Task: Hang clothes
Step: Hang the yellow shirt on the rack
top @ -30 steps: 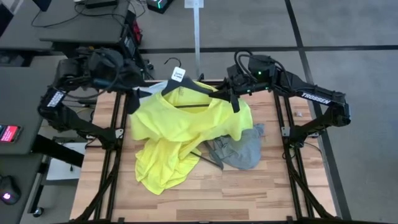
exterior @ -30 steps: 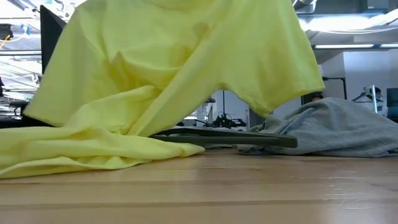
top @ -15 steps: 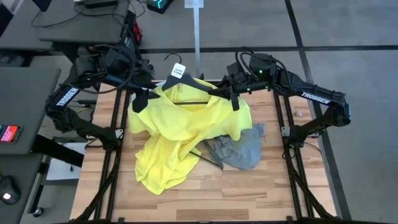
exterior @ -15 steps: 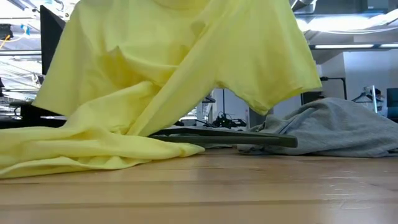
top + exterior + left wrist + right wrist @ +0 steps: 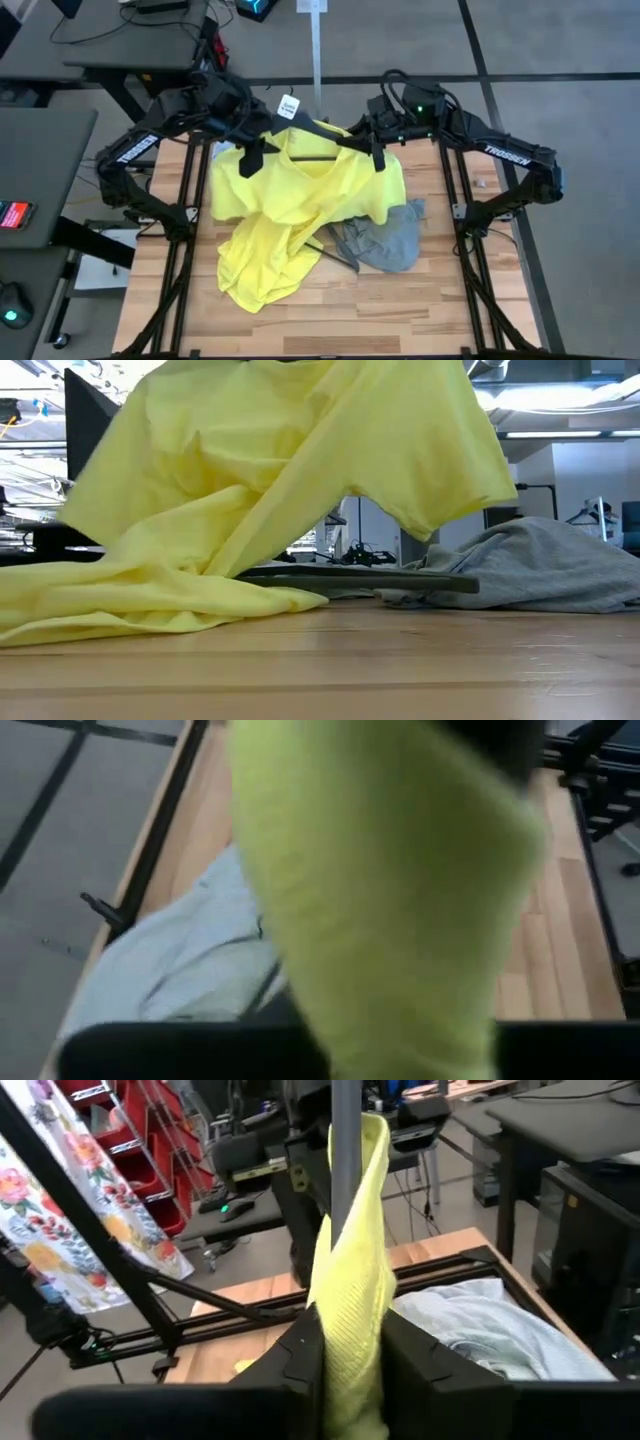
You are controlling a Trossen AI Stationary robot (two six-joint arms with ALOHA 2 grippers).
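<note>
- Neon-yellow T-shirt (image 5: 300, 200) is soft, light and limp; in the high view it hangs from a dark hanger (image 5: 315, 135) at the upper middle of the frame, and its lower part lies crumpled on the table at the lower left.
- I judge that the fabric will fold and slide easily, so the good places to hold are the shoulder seams and the collar near the hanger bar, not the loose hem.
- Left gripper (image 5: 250, 157) is at the left end of the hanger, and its fingers are pressed together on the yellow cloth; its wrist view is about half filled by this cloth.
- Right gripper (image 5: 350, 1350) is at the right end of the hanger. Its fingers stand on both sides of a yellow fold, with the hanger bar above it.
- Grey T-shirt (image 5: 385, 240) lies in a heap at the right of the middle, touching the yellow one, beside a second hanger (image 5: 360, 580) lying flat on the table.
- Pale blue shirt (image 5: 180, 970) lies on the table under the raised hanger.
- Wooden table (image 5: 400, 310) is smooth slats with bare space at the lower edge; black frame rails run along both sides.
- Around it there is grey carpet floor, desks at the upper left, and an office room behind in the low view.
</note>
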